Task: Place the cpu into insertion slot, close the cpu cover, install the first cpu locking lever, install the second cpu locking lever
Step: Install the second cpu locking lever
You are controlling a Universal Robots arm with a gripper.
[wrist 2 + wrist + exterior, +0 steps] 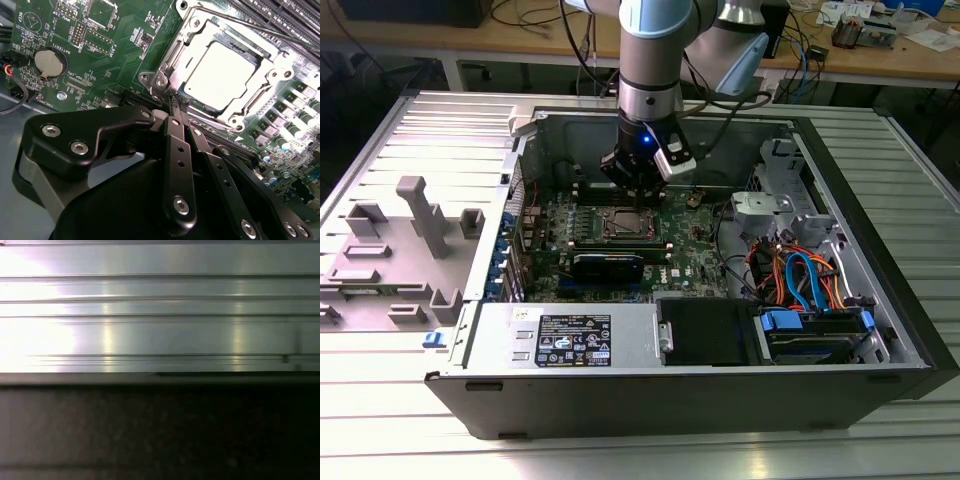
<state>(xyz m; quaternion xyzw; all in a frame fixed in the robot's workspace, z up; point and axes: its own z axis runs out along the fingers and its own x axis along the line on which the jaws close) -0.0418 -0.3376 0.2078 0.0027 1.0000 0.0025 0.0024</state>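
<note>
In the second wrist view the cpu (224, 76), a pale silvery square, lies in the insertion slot (235, 116). The cpu cover (172, 52), a metal frame, lies flat around it. A thin wire locking lever (260, 28) runs along the far side of the frame. My gripper (179, 103) is shut, its black fingers (175, 150) pressed together. The tips sit at the near edge of the frame; whether anything is pinched between them I cannot tell. In the exterior view the gripper (638, 202) hangs straight down over the insertion slot (625, 226) on the green motherboard (705, 245).
The open computer case (880, 250) has walls all round. Black memory slots (610, 262), a power supply (570, 340) and bundled cables (795, 275) crowd the board. A coin battery (50, 62) sits beside the socket. Grey fixtures (420, 215) stand at the exterior view's left. The first wrist view shows ribbed metal (160, 315).
</note>
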